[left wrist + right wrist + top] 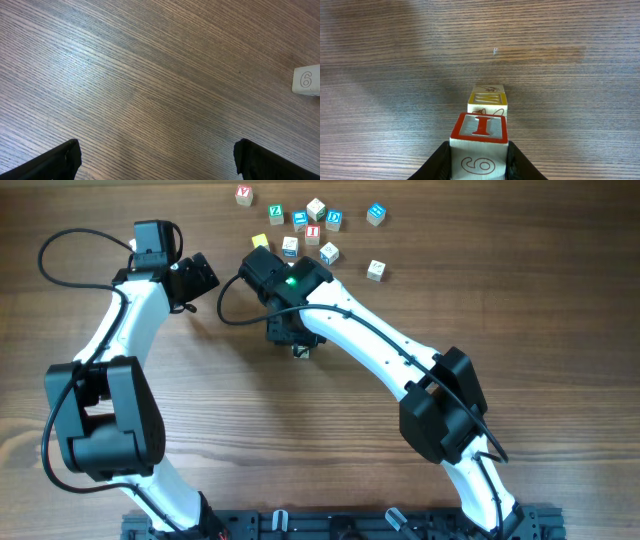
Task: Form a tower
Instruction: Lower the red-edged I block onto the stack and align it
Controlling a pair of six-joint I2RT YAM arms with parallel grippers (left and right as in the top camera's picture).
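My right gripper (pixel 479 161) is shut on a pale cube (pixel 480 131) with a red letter I on its top face and a numeral on the side facing the camera. Just beyond it, a pale cube with yellow edges (pixel 487 100) stands on top of another cube. From overhead the right gripper (pixel 296 338) hangs over mid-table, with a bit of cube (pixel 300 352) showing under it. My left gripper (pixel 157 156) is open over bare wood, and in the overhead view the left gripper (pixel 198 277) sits to the left of the right one.
Several loose letter cubes (pixel 312 230) lie scattered at the back of the table, one of them (pixel 375 270) further right. A white cube marked 6 (pixel 306 80) shows at the right edge of the left wrist view. Both arms reach in from the front rail (pixel 340 525).
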